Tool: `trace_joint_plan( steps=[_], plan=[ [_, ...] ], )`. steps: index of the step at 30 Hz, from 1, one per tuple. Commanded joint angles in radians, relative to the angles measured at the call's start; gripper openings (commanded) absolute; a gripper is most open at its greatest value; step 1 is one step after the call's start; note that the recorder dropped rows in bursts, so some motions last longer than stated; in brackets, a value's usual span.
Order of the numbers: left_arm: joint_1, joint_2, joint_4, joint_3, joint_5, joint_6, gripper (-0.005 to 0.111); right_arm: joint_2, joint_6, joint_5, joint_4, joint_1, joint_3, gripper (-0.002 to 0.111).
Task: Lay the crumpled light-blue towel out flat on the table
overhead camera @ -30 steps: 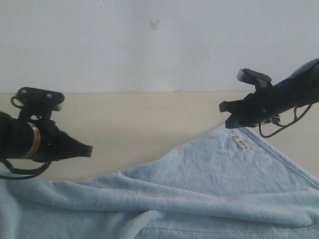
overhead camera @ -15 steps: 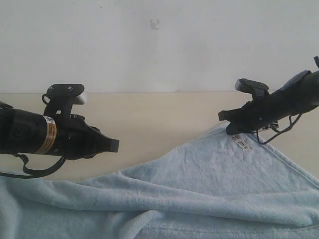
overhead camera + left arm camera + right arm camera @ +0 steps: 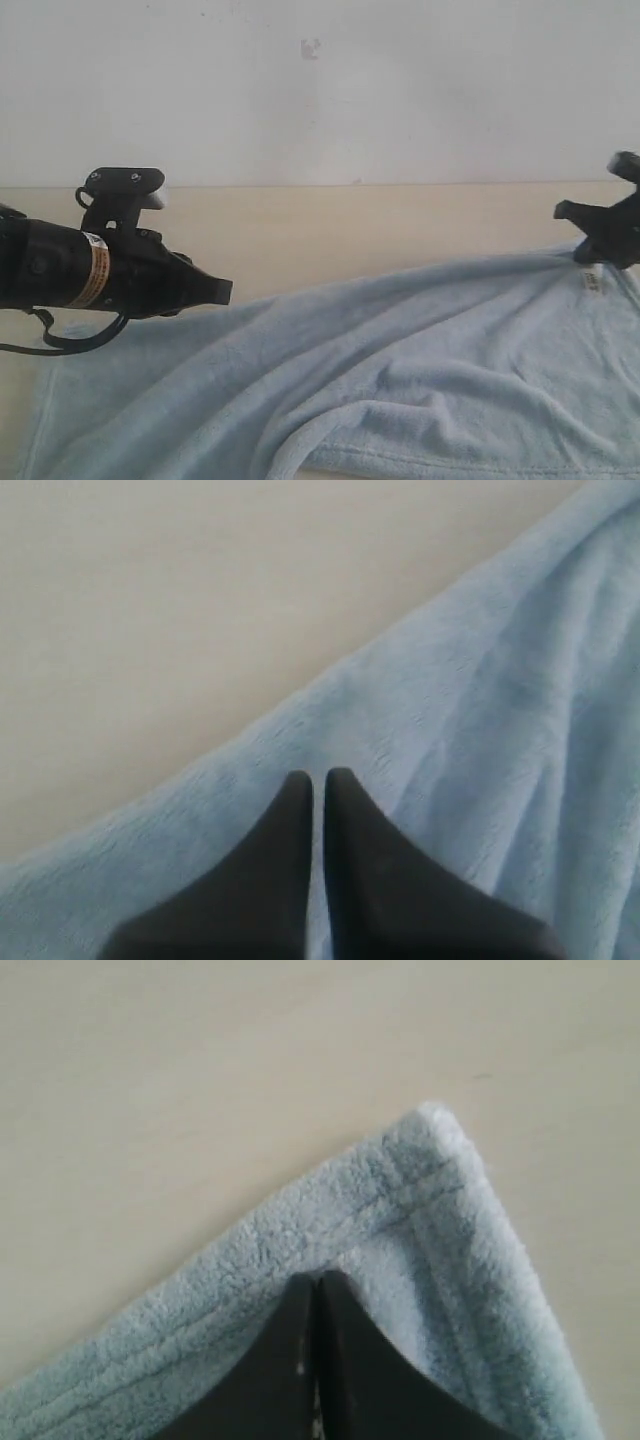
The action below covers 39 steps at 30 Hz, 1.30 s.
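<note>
The towel [image 3: 400,350] is seen lying on the table [image 3: 330,225] in the exterior view, where the lower half of the scene, from 3 through 6 to 9 o'clock, is covered by it; several long soft folds are shown across its middle, so it is not lying fully flat. Bare table is seen beyond it toward 12 o'clock, and a plain white wall [image 3: 300,100] stands behind that. The left fingers [image 3: 200,290] are found at 9 o'clock, pointing toward the centre, just at the towel's far edge. In the left wrist view they [image 3: 280,860] are pressed together with only a thin slit between them and are held over the fleece; no cloth is seen caught between them, and whether the towel is touched cannot be told. The right fingers [image 3: 600,240] are found at 3 o'clock, clenched on the towel's corner, and the cloth is drawn up toward them in a taut ridge. A small white tag [image 3: 592,280] is seen just below them. In the right wrist view the stitched hem [image 3: 400,1190] is shown meeting at the corner, with the tips [image 3: 350,1360] closed just inside it.
</note>
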Motion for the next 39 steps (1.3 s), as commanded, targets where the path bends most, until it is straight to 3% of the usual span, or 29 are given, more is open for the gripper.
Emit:
trace_joint_plan(
  steps=[1, 4, 8, 11, 16, 22, 27, 32, 34, 37, 39],
  plan=[
    [0.002, 0.002, 0.035, -0.004, 0.009, 0.000, 0.004, 0.040, -0.182, 0.037, 0.094, -0.079, 0.015, 0.000],
    [0.002, 0.006, 0.114, 0.002, 0.068, 0.005, 0.004, 0.038, -0.432, 0.122, 0.309, -0.080, 0.015, 0.000],
    [0.002, 0.039, 0.105, 0.034, 0.232, 0.005, 0.004, 0.038, -0.783, 0.400, 0.671, -0.078, 0.015, 0.000],
    [0.002, 0.079, 0.084, 0.076, 0.350, 0.005, 0.004, 0.029, -0.930, 0.597, 0.781, -0.078, 0.015, 0.000],
    [0.002, 0.165, 0.086, 0.094, 0.452, 0.005, 0.004, -0.013, -0.792, 0.543, 0.695, -0.079, 0.015, 0.000],
    [0.002, 0.243, 0.085, 0.099, 0.452, 0.008, 0.004, -0.030, -0.391, 0.407, 0.315, -0.079, 0.024, 0.000],
    [0.002, 0.263, 0.047, 0.141, 0.452, 0.008, 0.004, -0.077, -0.404, 0.378, 0.319, -0.075, 0.142, 0.000],
    [0.002, 0.257, 0.030, 0.203, 0.462, 0.008, 0.004, -0.254, -0.397, 0.194, 0.308, -0.068, 0.336, 0.000],
    [0.002, 0.246, 0.070, 0.205, 0.515, -0.053, 0.004, -0.345, -0.396, 0.121, 0.308, -0.068, 0.414, 0.000],
    [0.002, 0.190, 0.242, 0.187, 0.598, -0.347, 0.004, -0.488, -0.388, 0.102, 0.312, -0.068, 0.531, 0.000],
    [0.002, 0.137, 0.242, 0.156, 0.609, -0.393, 0.004, -0.568, -0.386, 0.128, 0.309, -0.068, 0.595, 0.000]
  ],
)
